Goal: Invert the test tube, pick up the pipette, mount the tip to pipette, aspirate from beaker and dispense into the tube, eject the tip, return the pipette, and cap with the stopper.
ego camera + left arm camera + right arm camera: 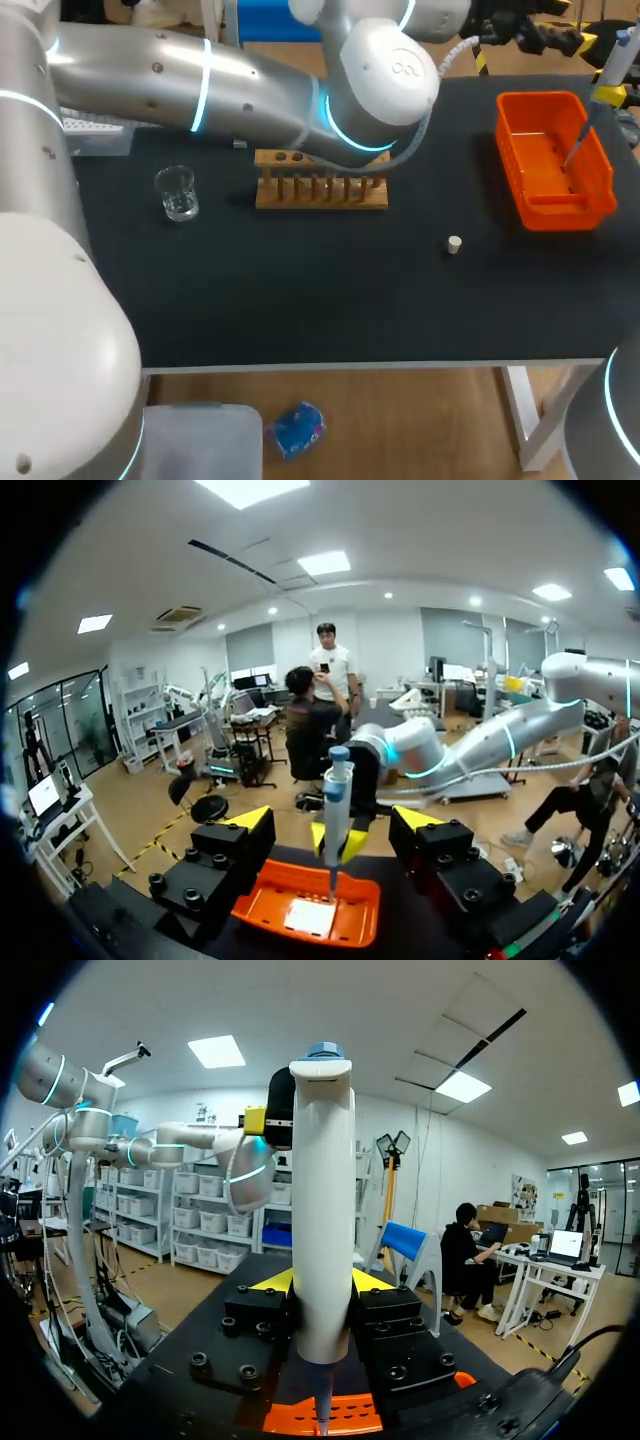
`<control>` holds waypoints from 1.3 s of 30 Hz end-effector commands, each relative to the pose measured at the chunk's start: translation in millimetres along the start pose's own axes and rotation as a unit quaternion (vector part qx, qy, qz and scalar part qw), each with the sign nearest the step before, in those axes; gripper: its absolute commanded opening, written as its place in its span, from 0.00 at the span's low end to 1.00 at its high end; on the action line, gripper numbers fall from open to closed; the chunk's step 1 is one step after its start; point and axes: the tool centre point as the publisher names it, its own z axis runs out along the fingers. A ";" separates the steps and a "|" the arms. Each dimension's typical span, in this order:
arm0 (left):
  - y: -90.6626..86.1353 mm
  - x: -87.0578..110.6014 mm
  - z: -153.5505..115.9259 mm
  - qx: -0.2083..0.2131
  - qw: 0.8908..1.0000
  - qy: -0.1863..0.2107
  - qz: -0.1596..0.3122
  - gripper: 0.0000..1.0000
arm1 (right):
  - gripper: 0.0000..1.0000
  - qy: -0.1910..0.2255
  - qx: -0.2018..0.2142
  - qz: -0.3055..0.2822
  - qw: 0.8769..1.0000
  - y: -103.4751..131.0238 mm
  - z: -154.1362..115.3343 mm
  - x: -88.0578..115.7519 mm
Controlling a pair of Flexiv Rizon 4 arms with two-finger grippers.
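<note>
From the right wrist camera I saw the pipette [322, 1210] filling the middle of the view: a smooth white plastic barrel with a blue cap, held upright. The right gripper [320, 1282] was clamped on it from both sides just above its narrowing lower end. The head camera showed its slender tapering end hanging inside the orange bin [508, 160], a glossy plastic tray with raised walls at the right of the matte black table [300, 290]. That view also gave me the clear glass beaker [177, 193], the slatted wooden test tube rack [320, 190] and the small pale cylindrical stopper [454, 244] standing alone. The left wrist camera showed the left gripper [335, 822], its fingers spread wide and holding nothing, facing the pipette across the bin, where a white rectangular sheet [310, 917] lay flat.
</note>
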 end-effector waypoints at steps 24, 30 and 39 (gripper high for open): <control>-1.9 -5.1 21.4 0.154 0.988 0.020 -0.006 0.00 | 0.00 0.003 0.000 0.000 1.000 -0.6 -1.8 -1.7; -9.0 -6.1 29.2 0.184 0.982 0.033 0.002 0.00 | 0.00 0.003 0.000 0.000 1.000 -0.6 -1.8 -1.7; -14.7 -3.1 54.3 0.224 0.973 0.057 0.001 0.00 | 0.00 0.003 0.000 0.000 1.000 -0.6 -1.8 -1.7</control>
